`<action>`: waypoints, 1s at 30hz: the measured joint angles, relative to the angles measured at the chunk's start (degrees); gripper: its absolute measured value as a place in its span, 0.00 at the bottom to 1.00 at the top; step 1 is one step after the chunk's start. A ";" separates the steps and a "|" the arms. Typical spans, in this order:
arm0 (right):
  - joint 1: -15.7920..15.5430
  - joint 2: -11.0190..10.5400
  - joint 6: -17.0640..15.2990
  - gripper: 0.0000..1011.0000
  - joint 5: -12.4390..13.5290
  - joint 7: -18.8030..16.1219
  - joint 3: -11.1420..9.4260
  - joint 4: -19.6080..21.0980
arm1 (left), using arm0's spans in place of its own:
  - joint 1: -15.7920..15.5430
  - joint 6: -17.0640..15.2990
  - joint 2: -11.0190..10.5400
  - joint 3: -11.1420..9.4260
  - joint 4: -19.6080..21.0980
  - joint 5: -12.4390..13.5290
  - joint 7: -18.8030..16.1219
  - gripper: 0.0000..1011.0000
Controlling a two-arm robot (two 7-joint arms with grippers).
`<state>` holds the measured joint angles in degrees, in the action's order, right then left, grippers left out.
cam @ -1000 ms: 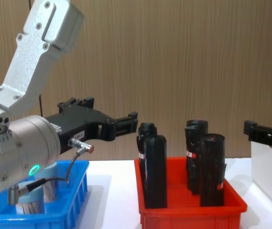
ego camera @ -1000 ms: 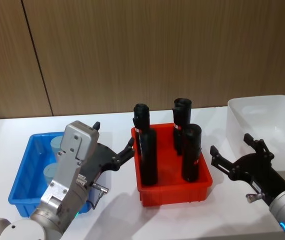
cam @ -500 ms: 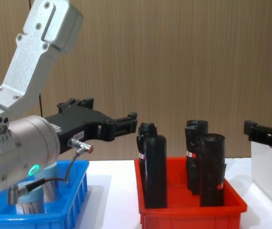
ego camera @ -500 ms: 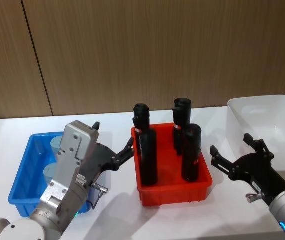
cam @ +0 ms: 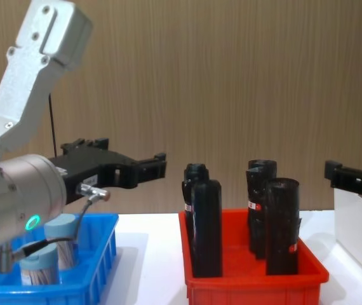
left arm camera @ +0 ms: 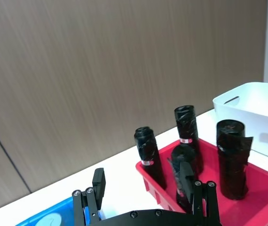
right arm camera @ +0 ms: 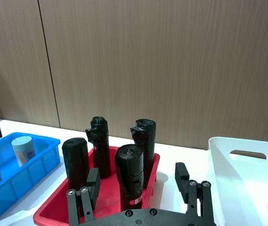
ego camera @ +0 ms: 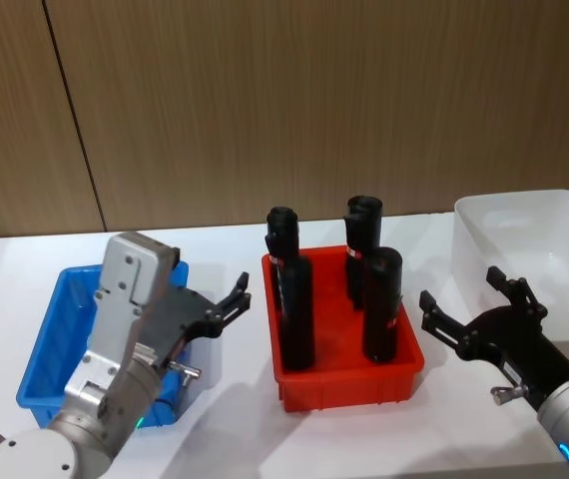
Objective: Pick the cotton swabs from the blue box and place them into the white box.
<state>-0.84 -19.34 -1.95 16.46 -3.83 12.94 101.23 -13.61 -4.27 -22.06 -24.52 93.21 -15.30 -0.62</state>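
The blue box (ego camera: 45, 344) sits at the left of the white table. Two cotton swabs jars (cam: 41, 270) (cam: 65, 236) with pale lids stand in it, also seen in the right wrist view (right arm camera: 22, 149). My left gripper (ego camera: 233, 302) hovers open over the blue box's right side, above the jars, its fingers pointing toward the red box; nothing is between them. At the far right is the white box (ego camera: 524, 230). My right gripper (ego camera: 459, 289) is open and empty, low in front of the white box, between it and the red box.
A red box (ego camera: 344, 387) in the middle holds several tall black bottles (ego camera: 382, 304). A wooden wall stands behind the table. Bare white table lies in front of the boxes.
My left arm has swung left and back, drawing its open gripper away from the red box toward the blue box. The right arm has not moved.
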 joint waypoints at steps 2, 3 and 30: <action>0.00 0.00 0.00 0.99 0.00 0.00 0.00 0.00 | 0.00 -0.31 -0.04 0.22 -0.07 -0.50 -0.27 0.99; 0.00 0.00 0.00 0.99 0.00 0.00 0.00 0.00 | 0.00 -0.45 -0.05 0.29 -0.09 -0.72 -0.41 0.99; 0.00 0.00 0.00 0.99 0.00 0.00 0.00 0.00 | 2.48 -4.90 -1.81 4.00 -0.69 -8.70 -9.04 0.99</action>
<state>-0.84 -19.34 -1.95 16.46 -3.83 12.94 101.23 -11.13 -9.17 -23.87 -20.52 92.52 -24.00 -9.65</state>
